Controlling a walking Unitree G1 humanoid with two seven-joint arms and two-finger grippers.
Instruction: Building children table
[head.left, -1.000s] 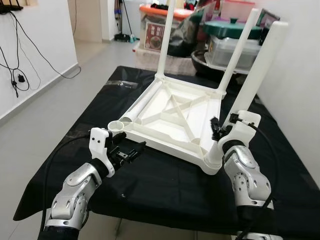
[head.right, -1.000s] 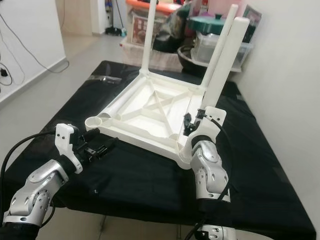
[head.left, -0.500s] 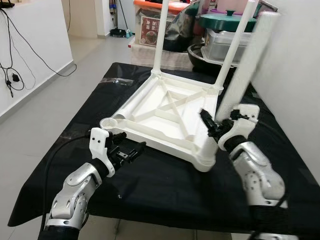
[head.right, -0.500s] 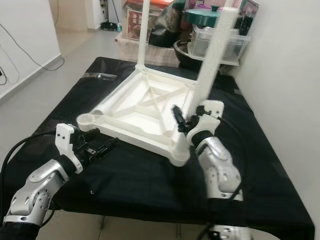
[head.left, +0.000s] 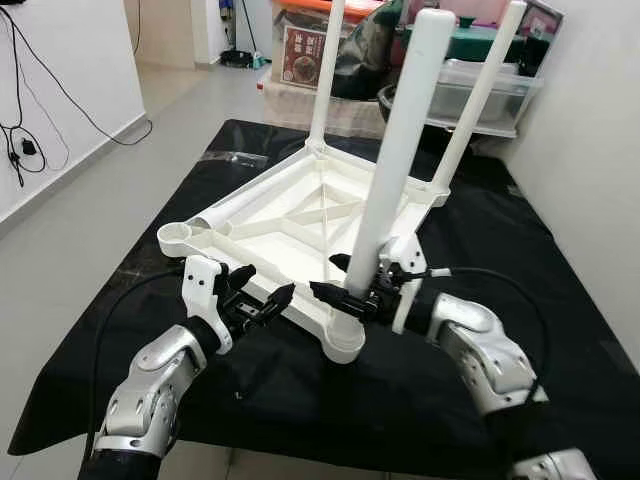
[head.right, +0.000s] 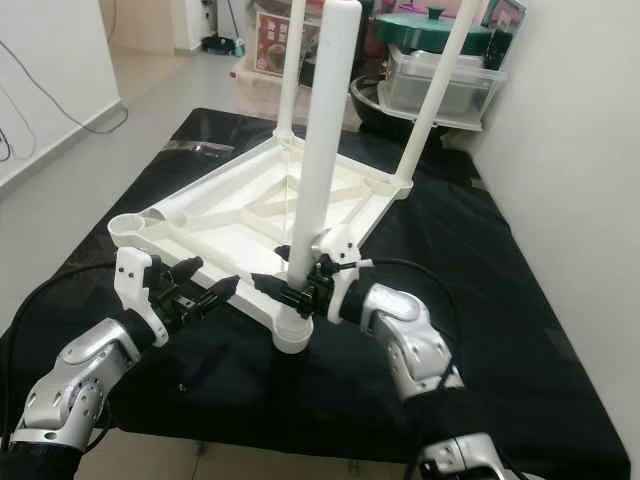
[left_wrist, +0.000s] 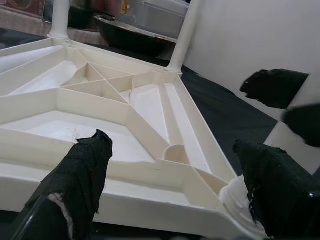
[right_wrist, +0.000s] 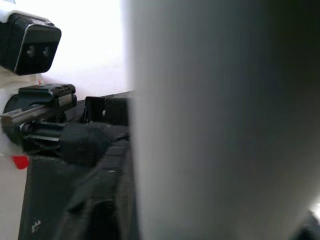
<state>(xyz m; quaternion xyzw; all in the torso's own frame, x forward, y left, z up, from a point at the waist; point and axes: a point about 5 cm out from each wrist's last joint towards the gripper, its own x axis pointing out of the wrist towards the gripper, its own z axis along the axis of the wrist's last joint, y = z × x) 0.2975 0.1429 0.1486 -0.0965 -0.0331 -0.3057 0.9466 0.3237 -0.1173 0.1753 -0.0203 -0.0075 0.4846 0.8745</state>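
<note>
Smooth white plastic table (head.left: 300, 215) — matt black cloth (head.left: 500, 250)

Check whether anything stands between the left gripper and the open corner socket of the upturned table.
Nothing visible does. The left gripper hovers open at the table's near edge, with only the table's own white rim between it and the open socket.
</note>
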